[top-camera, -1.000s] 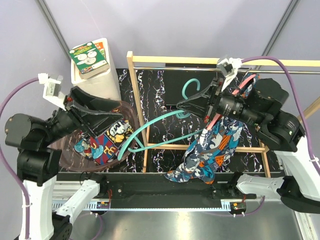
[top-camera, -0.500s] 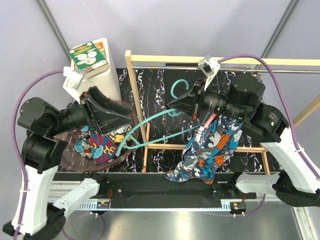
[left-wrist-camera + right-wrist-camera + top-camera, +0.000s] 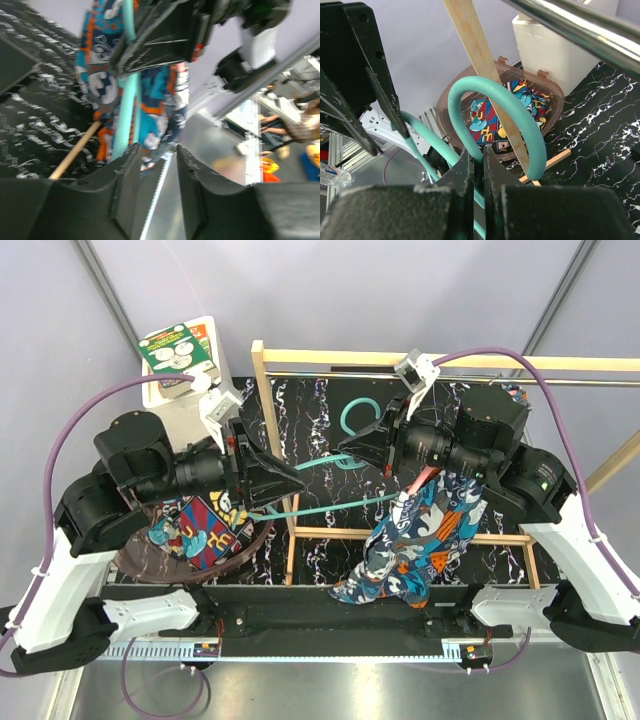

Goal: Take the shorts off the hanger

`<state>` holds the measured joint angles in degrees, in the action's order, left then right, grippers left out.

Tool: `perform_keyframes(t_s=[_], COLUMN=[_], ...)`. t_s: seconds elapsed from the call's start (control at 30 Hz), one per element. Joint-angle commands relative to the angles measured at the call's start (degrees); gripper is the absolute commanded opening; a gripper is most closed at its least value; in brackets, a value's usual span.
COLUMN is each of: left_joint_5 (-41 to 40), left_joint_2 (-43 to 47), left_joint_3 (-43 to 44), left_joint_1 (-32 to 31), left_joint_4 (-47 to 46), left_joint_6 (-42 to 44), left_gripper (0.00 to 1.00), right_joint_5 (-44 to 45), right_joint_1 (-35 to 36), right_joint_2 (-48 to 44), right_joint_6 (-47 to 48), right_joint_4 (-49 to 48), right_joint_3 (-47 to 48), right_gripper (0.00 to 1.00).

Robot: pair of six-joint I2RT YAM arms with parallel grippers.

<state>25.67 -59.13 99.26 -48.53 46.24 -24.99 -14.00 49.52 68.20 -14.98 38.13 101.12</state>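
Note:
A teal hanger [image 3: 330, 506] is held off the rail, and the teal, orange and white shorts [image 3: 420, 540] hang from its right end. My right gripper [image 3: 346, 451] is shut on the neck of the hanger's hook [image 3: 490, 92], with the jaws [image 3: 477, 152] pressed on the teal rod. My left gripper [image 3: 297, 480] sits at the hanger's left arm. Its jaws [image 3: 157, 150] stand apart with nothing between them, and the teal bar [image 3: 125, 85] passes just outside the left finger. The comic-print shorts [image 3: 200, 528] lie in a brown basket [image 3: 130, 552].
A wooden rack frame [image 3: 262, 390] with a metal rail [image 3: 340, 377] stands over the black marbled table [image 3: 320, 410]. A white box topped by a green-labelled pack [image 3: 180, 355] stands at the back left. The wooden post [image 3: 470, 45] rises just behind the hook.
My left arm has swung right, from above the basket to the hanger's left arm, and its jaws have narrowed. The right gripper first shifted the hanger slightly left and now holds still.

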Motion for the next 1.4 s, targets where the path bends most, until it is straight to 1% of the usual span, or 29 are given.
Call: perform_keyframes(t_s=[0.0, 0.03, 0.07, 0.13, 0.17, 0.3, 0.37, 0.53, 0.63, 0.77, 0.93, 1.0, 1.03, 1.07, 1.17, 1.2, 1.23, 1.27, 1.3, 1.37], left_joint_5=[-10.4, -11.6, -12.5, -13.5, -14.1, -12.8, -11.3, -11.8, -8.2, -3.4, -0.3, 0.3, 0.3, 0.2, -2.0, -2.6, -3.2, -4.4, -5.1, -6.9], left_joint_2=[0.9, 1.2, 1.8, 3.8, 4.5, 5.4, 5.9, 7.6, 6.9, 4.4, 2.7, 2.4, 2.4, 2.4, 3.2, 3.4, 3.7, 4.1, 4.4, 5.2], left_joint_3=[1.8, 1.3, 0.8, -1.3, -1.9, -2.5, -4.1, -5.3, -5.6, -6.3, -6.8, -7.2, -7.2, -7.2, -6.6, -6.5, -6.1, -5.8, -5.7, -5.5], left_joint_1=[-1.6, -1.5, -1.5, -1.5, -1.5, -1.5, -1.4, -1.4, -1.4, -1.5, -1.5, -1.4, -1.5, -1.4, -1.5, -1.4, -1.5, -1.4, -1.5, -1.5], left_joint_4=[1.7, 0.4, -0.5, -4.5, -5.4, -7.2, -8.5, -11.5, -12.8, -11.0, -10.5, -10.1, -10.1, -10.1, -9.9, -9.9, -9.9, -9.9, -9.9, -9.9], left_joint_6=[5.7, 5.6, 5.3, 4.3, 4.0, 1.5, 0.5, -1.6, -3.7, -5.2, -5.9, -5.7, -5.5, -5.3, -4.5, -4.4, -4.1, -3.6, -3.6, -3.7], left_gripper=[0.38, 0.41, 0.48, 0.56, 0.63, 0.70, 0.71, 0.75, 0.77, 0.75, 0.72, 0.67, 0.62, 0.50, 0.28, 0.14, 0.07, 0.00, 0.00, 0.00], right_joint_5=[0.2, 0.0, -0.8, -1.6, -2.0, -2.8, -3.7, -5.2, -5.9, -7.4, -8.3, -8.4, -8.2, -8.1, -6.7, -6.0, -5.0, -4.6, -4.1, -3.0], right_joint_1=[0.1, 0.1, 0.1, 0.1, 0.1, 0.1, 0.1, 0.1, 0.1, 0.1, 0.1, 0.1, 0.1, 0.1, 0.1, 0.1, 0.1, 0.1, 0.1, 0.1], right_joint_2=[-1.4, -1.4, -1.3, -1.1, -1.1, -1.1, -1.1, -0.9, -1.0, -1.1, -1.0, -1.0, -1.0, -1.0, -1.0, -0.9, -0.9, -0.8, -0.7, -0.4], right_joint_6=[-1.7, -1.7, -1.7, -1.6, -1.7, -2.1, -2.2, -2.5, -2.7, -2.9, -3.1, -3.2, -3.3, -3.4, -3.8, -4.1, -4.1, -4.4, -4.5, -4.9], right_joint_4=[-2.5, -3.0, -3.1, -3.1, -3.0, -3.1, -3.2, -3.5, -3.9, -4.9, -6.2, -6.8, -6.9, -6.9, -7.5, -7.5, -7.6, -7.8, -7.8, -7.7], right_joint_3=[1.4, 1.4, 1.5, 1.6, 1.5, 0.8, 0.8, 0.8, 0.6, 0.6, 0.7, 0.7, 0.7, 0.7, 0.7, 0.7, 0.8, 1.1, 1.3, 2.0], right_gripper=[0.00, 0.00, 0.00, 0.00, 0.00, 0.00, 0.00, 0.00, 0.00, 0.00, 0.00, 0.00, 0.00, 0.00, 0.00, 0.00, 0.00, 0.03, 0.11, 0.20])
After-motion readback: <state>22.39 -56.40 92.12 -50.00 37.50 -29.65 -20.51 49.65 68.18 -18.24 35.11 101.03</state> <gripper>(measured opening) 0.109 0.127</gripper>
